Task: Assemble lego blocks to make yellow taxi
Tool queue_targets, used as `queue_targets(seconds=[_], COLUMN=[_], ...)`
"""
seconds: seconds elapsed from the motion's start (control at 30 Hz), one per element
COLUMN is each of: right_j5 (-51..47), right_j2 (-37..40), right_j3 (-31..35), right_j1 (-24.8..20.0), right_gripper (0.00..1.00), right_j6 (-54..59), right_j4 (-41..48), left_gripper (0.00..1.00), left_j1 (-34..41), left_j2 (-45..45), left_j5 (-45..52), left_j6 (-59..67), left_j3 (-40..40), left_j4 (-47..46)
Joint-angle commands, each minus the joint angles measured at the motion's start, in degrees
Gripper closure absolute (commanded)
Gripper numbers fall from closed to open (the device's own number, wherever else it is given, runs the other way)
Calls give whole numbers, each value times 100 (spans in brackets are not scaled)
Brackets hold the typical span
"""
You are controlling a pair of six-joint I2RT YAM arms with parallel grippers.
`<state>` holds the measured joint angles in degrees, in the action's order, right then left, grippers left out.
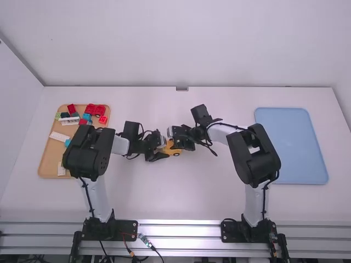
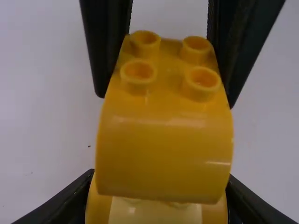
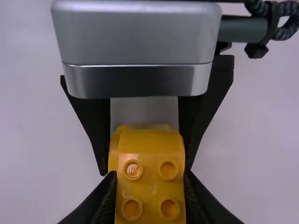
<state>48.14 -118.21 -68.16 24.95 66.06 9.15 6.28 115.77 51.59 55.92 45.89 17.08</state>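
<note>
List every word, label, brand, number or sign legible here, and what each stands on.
Right wrist view: one stud of the yellow block bears raised letters, too small to quote with certainty.
Wooden tray and blue tray: no text I can make out.

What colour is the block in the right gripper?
The block is yellow, clearest in the left wrist view.
</note>
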Motion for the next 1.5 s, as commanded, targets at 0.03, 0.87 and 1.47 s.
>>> queue_targets(seconds=[0.03, 0.87, 1.47], right_j5=[136, 92, -382], right_j2=[-102, -105, -105], right_j3=[44, 44, 42], right_j1=[-24, 28, 199], right_gripper=[100, 100, 100], right_j6=[-96, -323, -455], right_j4=[4, 59, -2], left_gripper=[43, 45, 46], left_j1=[46, 46, 15], left_j2=[60, 60, 60], left_j5=[97, 77, 79], left_j6=[-5, -3, -3], left_j3=[-20, -17, -20], left_j4=[-11, -7, -28])
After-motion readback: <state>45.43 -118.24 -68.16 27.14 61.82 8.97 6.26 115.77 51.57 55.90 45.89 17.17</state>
